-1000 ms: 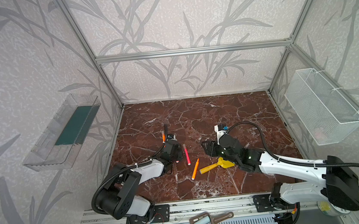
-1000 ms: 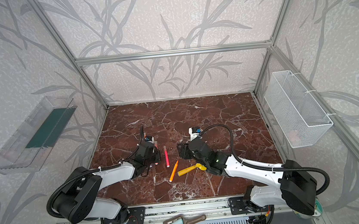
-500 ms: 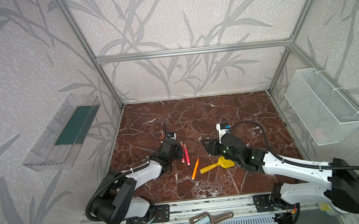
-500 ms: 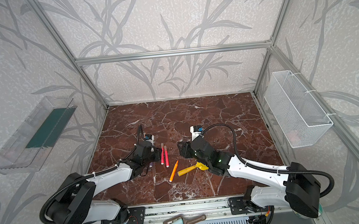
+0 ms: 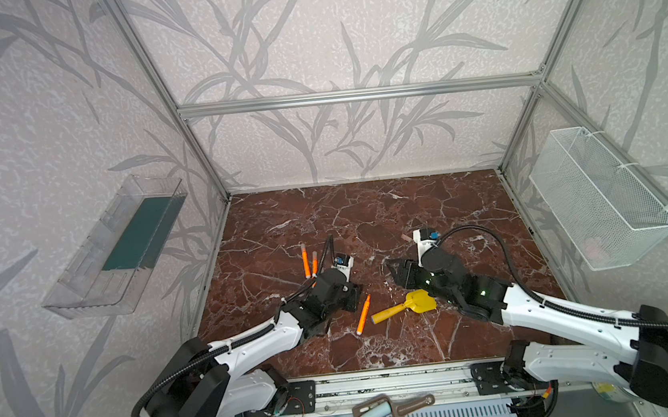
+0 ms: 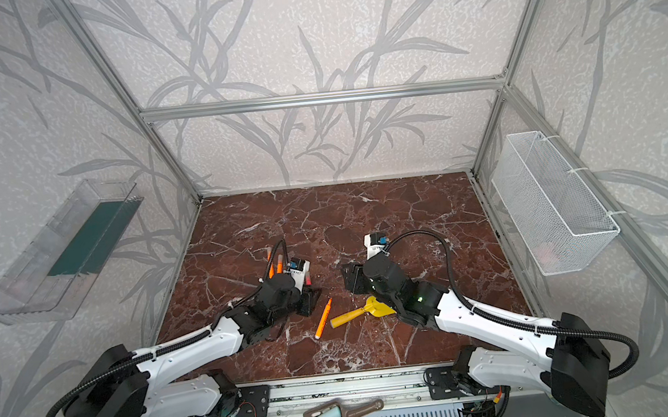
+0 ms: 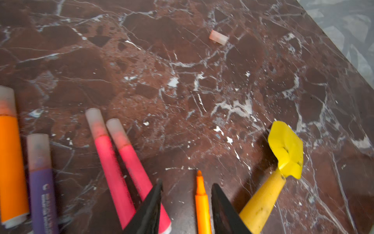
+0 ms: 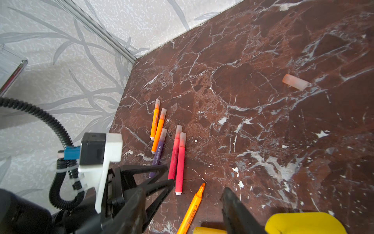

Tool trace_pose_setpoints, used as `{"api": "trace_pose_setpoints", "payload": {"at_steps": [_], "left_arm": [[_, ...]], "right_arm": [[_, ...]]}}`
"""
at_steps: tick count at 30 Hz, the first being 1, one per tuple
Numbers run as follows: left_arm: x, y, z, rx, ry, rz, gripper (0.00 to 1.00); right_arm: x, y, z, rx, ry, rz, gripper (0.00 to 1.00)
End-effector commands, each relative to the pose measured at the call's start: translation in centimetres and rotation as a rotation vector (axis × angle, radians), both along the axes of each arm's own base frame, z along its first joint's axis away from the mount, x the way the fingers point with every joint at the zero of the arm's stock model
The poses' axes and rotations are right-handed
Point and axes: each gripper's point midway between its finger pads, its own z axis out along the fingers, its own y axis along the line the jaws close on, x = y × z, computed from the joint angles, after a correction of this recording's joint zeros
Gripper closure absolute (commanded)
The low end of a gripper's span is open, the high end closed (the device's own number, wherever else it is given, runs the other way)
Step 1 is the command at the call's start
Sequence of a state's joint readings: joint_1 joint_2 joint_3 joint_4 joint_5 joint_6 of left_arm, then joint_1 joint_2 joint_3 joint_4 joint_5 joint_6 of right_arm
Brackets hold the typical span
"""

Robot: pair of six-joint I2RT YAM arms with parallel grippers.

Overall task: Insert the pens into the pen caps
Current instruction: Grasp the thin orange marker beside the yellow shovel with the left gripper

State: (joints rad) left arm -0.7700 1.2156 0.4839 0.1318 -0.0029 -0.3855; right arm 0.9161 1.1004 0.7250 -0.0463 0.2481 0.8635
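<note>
L gripper (image 7: 187, 184): jaws part-way apart, nothing clamped. In the L wrist view the uncapped orange pen (image 7: 202, 202) runs btwn its two black fingers (image 7: 151, 210), tip pointing out past them, w/ a sliver of marble table (image 7: 182, 81) showing on each side of the barrel. Can't tell if the fingers touch the table. Yellow toy shovel (image 7: 287, 150) lies just beside one finger. The pinkish-red pens (image 8: 175, 154) lie just beside the other; contact there can't be told.

R gripper (image 8: 183, 191): jaws wider apart, empty, well above the table. In the R wrist view the uncapped pen's barrel and the shovel's handle end show btwn its fingers; no contact seen w/ either.

In both top views the two grippers face each other across the uncapped pen, near but apart.

Five capped pens lie flat on the L arm's side: two capped orange pens (image 8: 154, 119), a purple pen (image 8: 158, 152), and the pinkish-red pair side by side. One loose pen cap (image 8: 295, 82) lies alone farther back, well apart from all pens.
</note>
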Motion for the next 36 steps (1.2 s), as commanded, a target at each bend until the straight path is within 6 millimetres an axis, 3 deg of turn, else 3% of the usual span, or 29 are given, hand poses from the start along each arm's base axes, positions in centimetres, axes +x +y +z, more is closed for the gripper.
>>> {"api": "trace_pose_setpoints", "payload": {"at_steps": [1, 6, 10, 14, 27, 36], "left_arm": [[-1.8, 0.9, -2.1, 0.051, 0.043, -0.007, 0.58], [-5.1, 1.0, -4.3, 0.045, 0.113, -0.047, 0.59], [-7.4, 1.0, -4.4, -0.001, 0.123, -0.075, 0.57], [-8.4, 1.3, -4.0, -0.015, 0.104, -0.076, 0.55], [-6.8, 1.7, -4.5, 0.131, 0.068, -0.031, 0.49], [-6.9, 0.3, -4.0, 0.126, 0.075, -0.073, 0.44]], "right_arm": [[-0.5, -1.8, -1.0, -0.075, 0.048, -0.038, 0.41], [-1.5, -2.6, -3.4, -0.110, 0.135, -0.049, 0.41], [-2.6, -2.7, -4.9, -0.103, 0.187, -0.035, 0.41], [-3.5, -2.9, -5.8, -0.106, 0.204, -0.028, 0.41], [-3.3, -2.5, -4.8, -0.133, 0.164, -0.005, 0.41], [-3.1, -1.9, -4.7, -0.151, 0.157, 0.018, 0.40]]}}
